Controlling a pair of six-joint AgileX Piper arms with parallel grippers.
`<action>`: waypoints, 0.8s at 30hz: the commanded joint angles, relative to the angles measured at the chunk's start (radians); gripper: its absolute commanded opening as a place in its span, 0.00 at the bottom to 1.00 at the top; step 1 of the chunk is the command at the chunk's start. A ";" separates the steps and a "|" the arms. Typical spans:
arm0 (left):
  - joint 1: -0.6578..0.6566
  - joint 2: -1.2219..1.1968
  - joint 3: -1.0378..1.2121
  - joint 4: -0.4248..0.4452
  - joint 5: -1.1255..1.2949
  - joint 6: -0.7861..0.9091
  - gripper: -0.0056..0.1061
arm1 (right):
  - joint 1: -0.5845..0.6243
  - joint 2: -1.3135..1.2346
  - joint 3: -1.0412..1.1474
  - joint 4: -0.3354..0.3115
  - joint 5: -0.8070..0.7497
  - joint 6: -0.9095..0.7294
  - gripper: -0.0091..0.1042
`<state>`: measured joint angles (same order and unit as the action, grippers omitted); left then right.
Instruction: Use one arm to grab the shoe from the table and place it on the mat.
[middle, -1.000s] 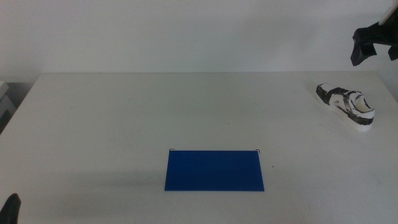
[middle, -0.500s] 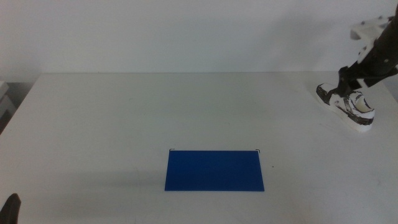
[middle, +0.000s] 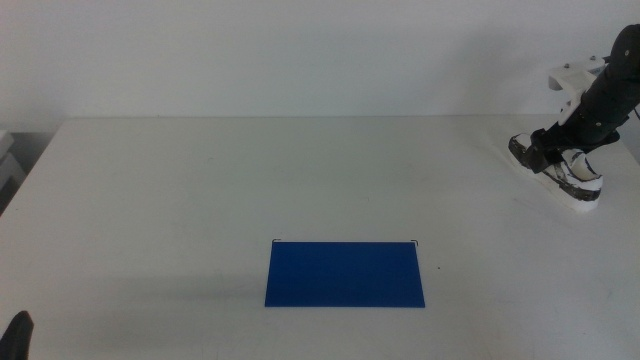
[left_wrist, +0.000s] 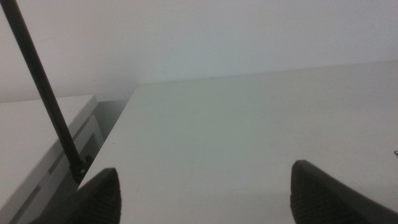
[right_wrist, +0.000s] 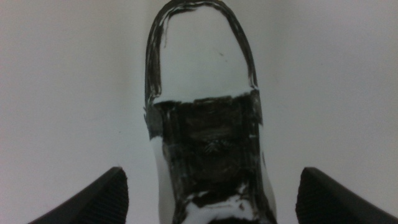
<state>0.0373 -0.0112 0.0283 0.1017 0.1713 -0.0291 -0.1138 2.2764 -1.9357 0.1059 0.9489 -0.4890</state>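
Lying on its sole near the far right corner of the large plain white tabletop (middle: 200, 180), the small white sneaker with black mottled panels and a white sole (middle: 558, 172) sits well apart from the flat deep-blue rectangular mat (middle: 345, 273), off to the mat's right and farther back. In the middle view one end of the shoe points left and a little back and the other right and toward the near edge.

The right gripper (middle: 548, 146) is directly over the shoe, carried by the bulky dark jointed arm with a white bracket (middle: 600, 95) that comes in from the right side above the table's corner. In the right wrist view its two dark jaws are spread wide, one on each side of the shoe (right_wrist: 208, 118), with bare table showing between each jaw and the shoe's sides; nothing is pinched. From above, that view shows the shoe's white rounded end outlined in black and a black mottled panel across its middle.

The mat lies flat on the table toward the near edge, with nothing on it.

The left gripper (middle: 17, 334) waits at the near left corner of the table, far to the mat's left, and the left wrist view shows its jaws spread apart over bare tabletop (left_wrist: 249, 137).
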 joint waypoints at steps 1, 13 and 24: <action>-0.007 -0.026 0.003 -0.010 -0.078 -0.003 0.89 | -0.010 -0.062 -0.032 0.002 -0.032 -0.005 0.86; -0.007 -0.026 0.003 -0.010 -0.078 -0.003 0.89 | -0.017 -0.046 -0.032 0.004 -0.014 -0.005 0.52; -0.007 -0.026 0.003 -0.010 -0.078 -0.003 0.89 | -0.015 -0.087 -0.032 0.037 0.012 -0.004 0.07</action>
<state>0.0373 -0.0112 0.0283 0.1017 0.1713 -0.0291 -0.1241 2.2864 -1.9357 0.1266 0.9791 -0.4873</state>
